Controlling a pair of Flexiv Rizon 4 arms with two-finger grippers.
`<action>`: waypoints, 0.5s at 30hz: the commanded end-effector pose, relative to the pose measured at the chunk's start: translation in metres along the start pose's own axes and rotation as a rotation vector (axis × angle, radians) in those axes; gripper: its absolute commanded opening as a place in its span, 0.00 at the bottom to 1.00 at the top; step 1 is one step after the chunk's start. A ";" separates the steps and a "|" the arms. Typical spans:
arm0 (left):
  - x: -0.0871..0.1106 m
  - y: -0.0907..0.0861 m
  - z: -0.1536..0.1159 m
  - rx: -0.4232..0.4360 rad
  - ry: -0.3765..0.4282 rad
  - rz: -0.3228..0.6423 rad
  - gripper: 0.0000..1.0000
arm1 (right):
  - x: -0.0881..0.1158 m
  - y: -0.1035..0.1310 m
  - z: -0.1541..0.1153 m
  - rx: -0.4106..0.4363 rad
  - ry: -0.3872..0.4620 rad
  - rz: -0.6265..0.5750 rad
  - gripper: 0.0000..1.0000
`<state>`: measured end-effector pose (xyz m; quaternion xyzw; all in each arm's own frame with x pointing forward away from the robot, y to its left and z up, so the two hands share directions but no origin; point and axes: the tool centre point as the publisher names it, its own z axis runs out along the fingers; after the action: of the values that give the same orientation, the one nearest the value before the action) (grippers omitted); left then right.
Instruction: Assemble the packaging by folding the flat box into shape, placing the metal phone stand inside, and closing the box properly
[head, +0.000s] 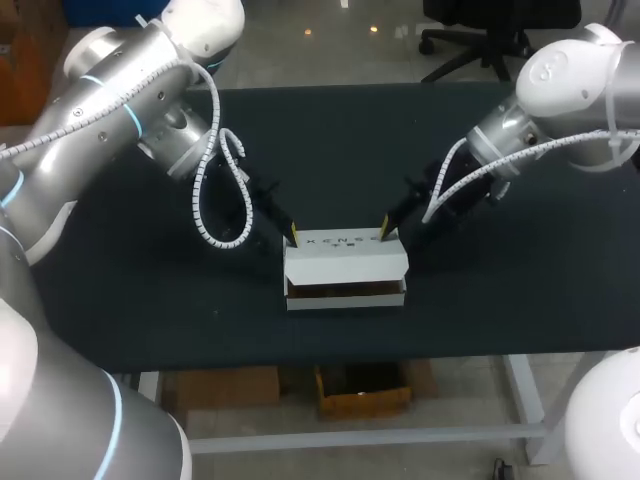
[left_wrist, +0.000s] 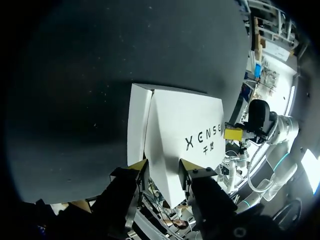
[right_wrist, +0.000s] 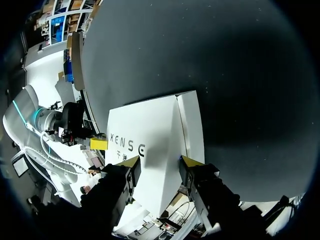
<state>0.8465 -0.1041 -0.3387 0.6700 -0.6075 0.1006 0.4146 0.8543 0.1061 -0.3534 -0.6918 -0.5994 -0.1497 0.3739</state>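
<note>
The white box (head: 345, 262) sits in the middle of the black table (head: 120, 300), near the front edge. Its lid lies almost flat on top, and a thin brown gap shows under the lid along the front. The left gripper (head: 294, 236) is right at the box's back left corner and the right gripper (head: 385, 228) is right at its back right corner, one at each end of the lid. Each gripper has its two yellow fingers spread apart, and one end of the white lid pokes in between them.
</note>
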 end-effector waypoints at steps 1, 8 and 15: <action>0.002 0.006 -0.002 0.024 -0.011 0.003 0.40 | 0.000 0.004 0.000 0.012 0.002 -0.001 0.49; 0.001 0.005 -0.003 0.046 -0.032 0.016 0.44 | -0.001 0.002 0.001 0.011 0.003 -0.003 0.49; -0.001 0.005 -0.006 0.077 -0.043 0.047 0.55 | -0.002 0.001 0.003 0.011 0.004 -0.003 0.49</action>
<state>0.8496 -0.0998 -0.3370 0.6694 -0.6284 0.1134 0.3796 0.8544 0.1062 -0.3560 -0.6895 -0.6005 -0.1484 0.3769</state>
